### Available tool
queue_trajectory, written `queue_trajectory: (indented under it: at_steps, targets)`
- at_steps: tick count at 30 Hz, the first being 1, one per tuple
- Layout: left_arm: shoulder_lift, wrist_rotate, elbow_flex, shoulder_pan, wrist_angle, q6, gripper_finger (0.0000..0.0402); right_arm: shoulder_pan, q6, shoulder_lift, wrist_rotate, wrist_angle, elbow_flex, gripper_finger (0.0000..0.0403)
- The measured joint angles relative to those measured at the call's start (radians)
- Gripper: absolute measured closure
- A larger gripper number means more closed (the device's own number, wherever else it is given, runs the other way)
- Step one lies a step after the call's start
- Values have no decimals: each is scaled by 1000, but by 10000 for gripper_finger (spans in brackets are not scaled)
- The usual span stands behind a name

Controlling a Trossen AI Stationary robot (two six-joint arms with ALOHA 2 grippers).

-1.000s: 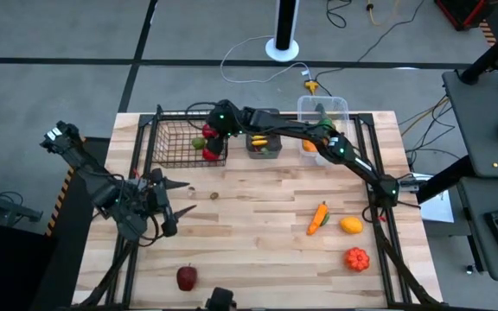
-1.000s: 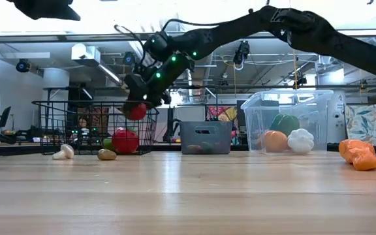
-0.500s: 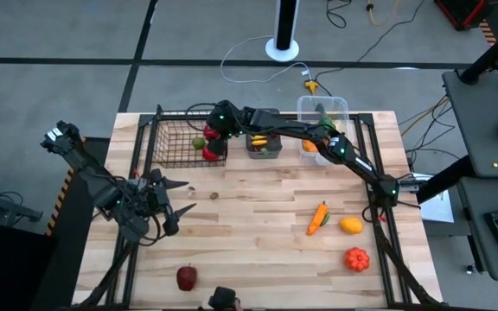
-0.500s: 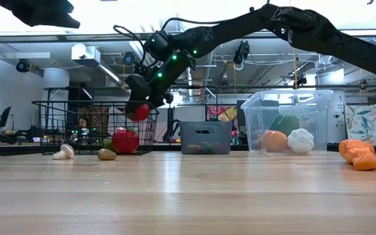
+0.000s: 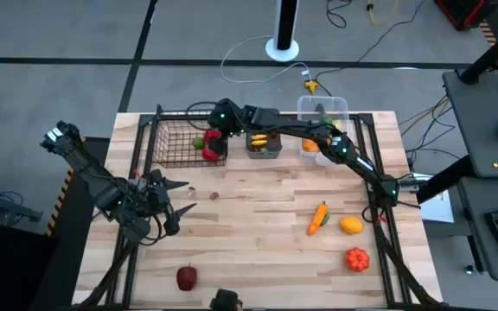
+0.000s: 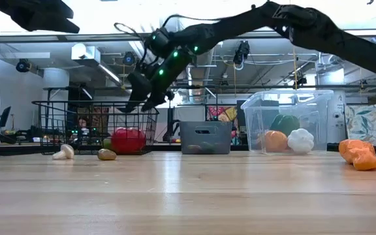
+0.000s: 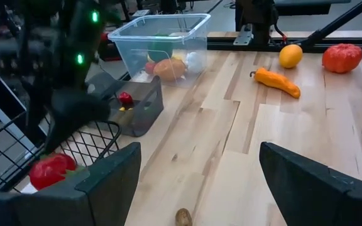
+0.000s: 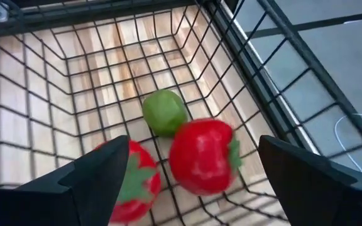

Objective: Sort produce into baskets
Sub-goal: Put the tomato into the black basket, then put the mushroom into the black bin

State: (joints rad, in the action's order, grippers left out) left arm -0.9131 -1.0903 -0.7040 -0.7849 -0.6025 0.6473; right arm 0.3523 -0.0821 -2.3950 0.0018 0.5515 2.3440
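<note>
Nearest the front edge of the worktop (image 5: 258,250) lies a red apple (image 5: 186,277). Farther in, at the left side, the left tool (image 5: 178,196) waits wide open, holding nothing. Near the right side lie a carrot (image 5: 319,217), a lemon (image 5: 351,225) and a red tomato (image 5: 356,258). At the far edge, the right tool (image 6: 138,104) hangs open and empty over the wire basket (image 5: 173,143), where two red fruits (image 8: 203,154) and a green one (image 8: 164,112) lie. No writing can be read.

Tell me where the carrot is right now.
In the high view, the carrot lies on the table's right half, just left of the yellow fruit and above the red tomato-like piece.
</note>
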Motion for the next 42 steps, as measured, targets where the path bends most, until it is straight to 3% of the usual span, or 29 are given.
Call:
queue_trajectory:
  at_steps: [13, 21, 27, 31, 36, 42]
  targets:
    - [-29, 71, 6, 1, -4, 180, 96, -110, -23, 276, 11, 465, -2, 62]
    - [-159, 151, -1, 5, -2, 384, 96, -254, 36, 458, 197, 622, -60, 66]
    - [-234, 221, -1, 31, -4, 519, 96, -352, 110, 654, 238, 586, -238, 68]
    - [-273, 290, -2, 76, -6, 606, 96, -410, 151, 783, 253, 471, -415, 74]
    - [-327, 380, -2, 186, -6, 676, 96, -466, 173, 918, 301, 299, -623, 79]
    - [-422, 532, -2, 320, -31, 680, 96, -481, 201, 995, 315, 212, -754, 73]
